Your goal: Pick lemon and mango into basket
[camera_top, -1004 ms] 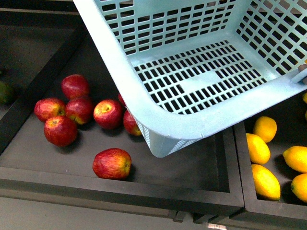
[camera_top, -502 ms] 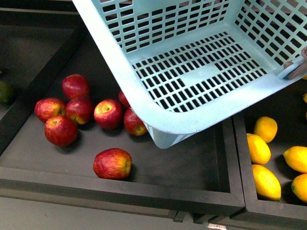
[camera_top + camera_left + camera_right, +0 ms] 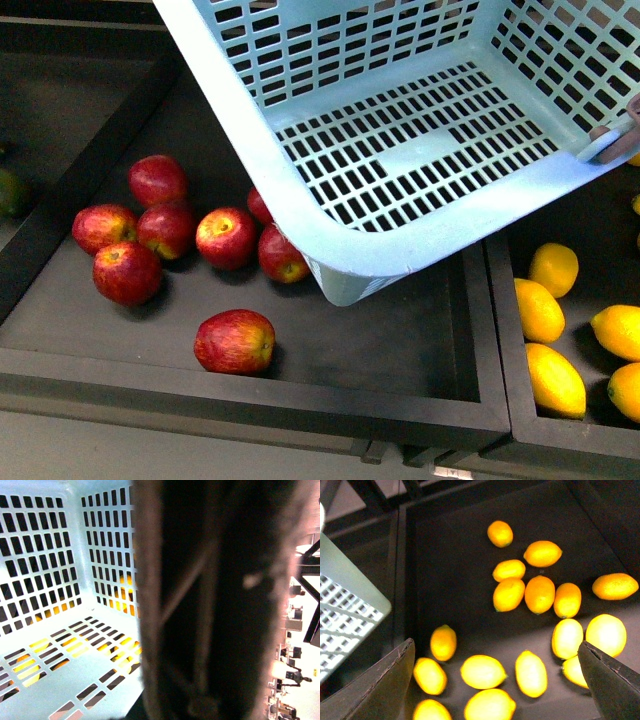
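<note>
At the front view's lower left, a lone red apple [image 3: 234, 341] lies near the dark bin's [image 3: 250, 400] front wall, with more apples [image 3: 165, 228] clustered behind it. At lower right, lemons [image 3: 555, 380] lie in the neighbouring bin. The basket [image 3: 250, 150] hangs tilted across the upper frame. The right gripper [image 3: 495, 644] gapes wide above the lemons, holding nothing. A blurred dark bar [image 3: 215, 600] shows at the left gripper, which holds the basket.

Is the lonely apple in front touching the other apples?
Apart. The front view shows bare dark tray floor between the lone apple and the apple cluster.
</note>
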You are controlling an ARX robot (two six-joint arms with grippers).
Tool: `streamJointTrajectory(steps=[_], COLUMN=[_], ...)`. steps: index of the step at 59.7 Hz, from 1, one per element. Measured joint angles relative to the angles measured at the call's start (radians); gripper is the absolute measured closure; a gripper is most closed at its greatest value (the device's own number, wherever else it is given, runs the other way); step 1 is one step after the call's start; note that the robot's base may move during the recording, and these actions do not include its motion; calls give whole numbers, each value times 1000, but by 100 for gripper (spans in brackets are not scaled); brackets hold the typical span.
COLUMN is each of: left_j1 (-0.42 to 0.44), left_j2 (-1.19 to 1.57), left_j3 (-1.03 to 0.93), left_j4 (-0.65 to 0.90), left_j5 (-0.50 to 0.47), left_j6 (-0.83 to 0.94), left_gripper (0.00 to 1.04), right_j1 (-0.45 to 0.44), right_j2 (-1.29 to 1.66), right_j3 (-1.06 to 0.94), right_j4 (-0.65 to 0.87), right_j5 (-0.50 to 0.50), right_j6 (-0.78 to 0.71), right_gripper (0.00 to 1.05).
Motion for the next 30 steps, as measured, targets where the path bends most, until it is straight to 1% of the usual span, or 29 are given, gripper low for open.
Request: streamJointTrajectory(steps=[1, 7, 8, 9, 14, 17, 19, 22, 23, 24, 30], left_j1=[0, 0, 0, 0, 0, 0, 0, 0, 0, 0, 0], left_j2=[0, 0, 0, 0, 0, 0, 0, 0, 0, 0, 0], left_j3=[0, 0, 0, 0, 0, 0, 0, 0, 0, 0, 0], left_j4=[0, 0, 0, 0, 0, 0, 0, 0, 0, 0, 0], left_j5=[0, 3, 4, 4, 4, 4, 3, 1, 1, 1, 0], left_j6=[0, -1, -1, -1, -1, 0, 0, 0, 0, 0, 0], left_gripper=[101, 101, 101, 101, 101, 101, 101, 101, 101, 101, 101], right_j1=[-8, -22, -24, -24, -24, -23, -21, -15, -14, -11, 7], right_j2=[61, 235, 278, 300, 439, 529, 562, 668, 677, 713, 816], right_j3=[20, 77, 94, 103, 154, 188, 200, 233, 236, 249, 289], right_j4=[13, 47, 48, 47, 36, -2, -16, -26, -26, -27, -21], right_j5=[-11, -24, -28, -29, -54, -80, -84, -72, -70, -61, -37], right_j6=[-50, -192, -243, -253, -407, -515, -549, -691, -702, -747, -854], right_gripper=[9, 9, 9, 9, 9, 9, 9, 9, 9, 9, 9])
